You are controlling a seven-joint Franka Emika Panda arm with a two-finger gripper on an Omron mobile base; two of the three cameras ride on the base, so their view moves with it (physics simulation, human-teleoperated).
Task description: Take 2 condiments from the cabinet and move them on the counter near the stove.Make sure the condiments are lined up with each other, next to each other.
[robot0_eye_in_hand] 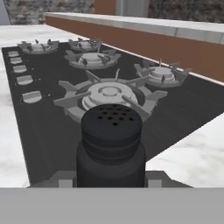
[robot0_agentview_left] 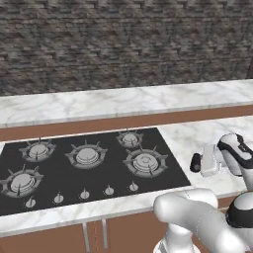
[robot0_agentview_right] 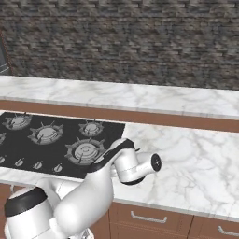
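The robot arm reaches low over the counter [robot0_agentview_left: 197, 136], just to the right of the stove [robot0_agentview_left: 84, 165]. Its gripper [robot0_eye_in_hand: 111, 183] is pinching the little black shaker [robot0_eye_in_hand: 111, 146]. In the hand view the shaker sits right up close, between the two grey finger tips [robot0_eye_in_hand: 65, 180], one on each side of it. Its round cap has small holes on top. Past the shaker is the black stove with its grey burners [robot0_eye_in_hand: 109, 94], and a row of small silver knobs [robot0_eye_in_hand: 22, 74] runs along one edge. The shaker is near the edge of the stove, where the black glass meets the white counter. I cannot tell if it stands on the counter or hangs just above it. From the left base view the shaker shows as a small dark end [robot0_agentview_left: 196, 162] poking out of the white hand, over the counter beside the stove's right edge. In the right base view the white hand covers the shaker. Behind the stove there is a brown strip [robot0_agentview_right: 140, 117], then a higher white ledge [robot0_agentview_right: 116, 95], then a dark brick wall [robot0_agentview_right: 121, 42].
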